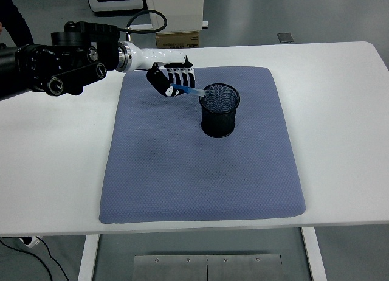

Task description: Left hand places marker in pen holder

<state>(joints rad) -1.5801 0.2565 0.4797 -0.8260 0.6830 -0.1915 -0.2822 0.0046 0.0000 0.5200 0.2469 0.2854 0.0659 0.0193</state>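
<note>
My left hand (173, 81) hovers over the upper left part of the blue mat (200, 171), its fingers curled around a blue marker (189, 91). The marker sticks out to the right and slightly down, its tip reaching the left rim of the black mesh pen holder (219, 110). The holder stands upright on the mat, right of the hand, and looks to have nothing inside. My left arm comes in from the left edge. The right arm does not show.
The white table (340, 111) carries only the mat and holder. A black cable (149, 16) loops up behind my left wrist. Beyond the far edge stand a cardboard box (177, 39) and a white pedestal; a person's dark sleeve shows at the top left.
</note>
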